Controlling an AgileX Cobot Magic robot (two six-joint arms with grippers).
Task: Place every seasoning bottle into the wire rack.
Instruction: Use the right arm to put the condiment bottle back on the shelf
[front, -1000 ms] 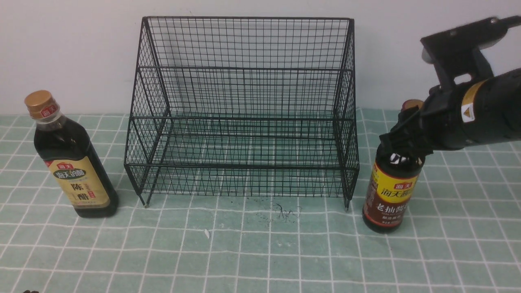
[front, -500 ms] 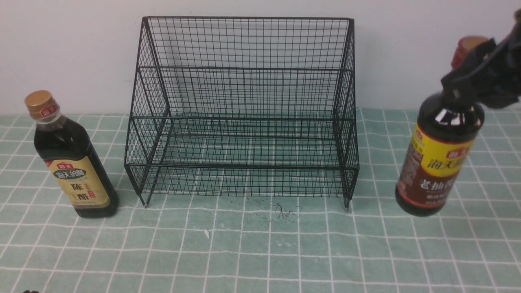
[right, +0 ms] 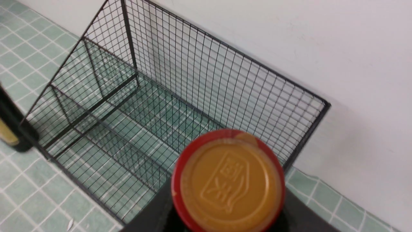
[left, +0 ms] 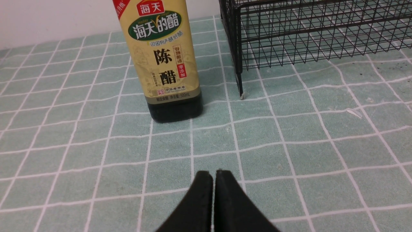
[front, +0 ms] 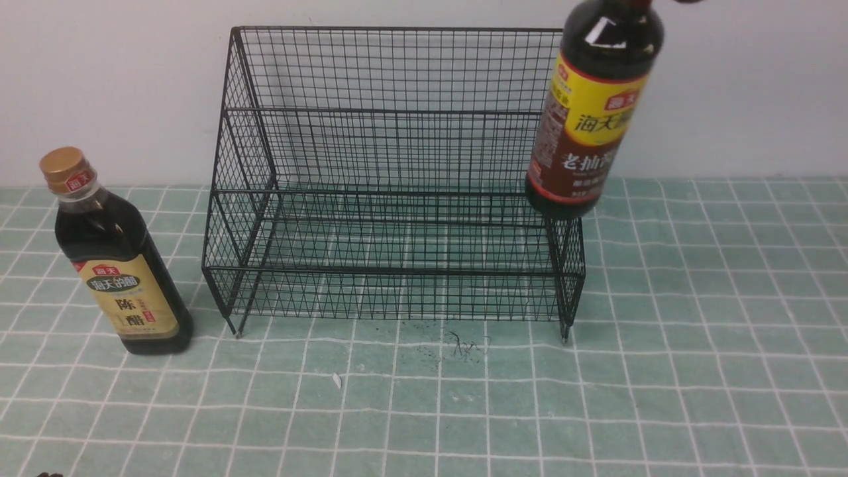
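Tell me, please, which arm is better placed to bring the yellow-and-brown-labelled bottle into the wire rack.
The right: its gripper already holds that bottle aloft by the rack's right side, while the left gripper is shut and empty.

"Where do our views look from?"

"Our front view looks forward and down from between the arms, far enough back to frame the whole wire rack [front: 397, 192]."

"And our wrists?"

"Our left one looks low across the worktop [left: 212, 141], past the left fingers [left: 201, 183]; our right one looks steeply down from above, cap close in front of the right fingers [right: 154, 206]. All three share the rack's lower front."
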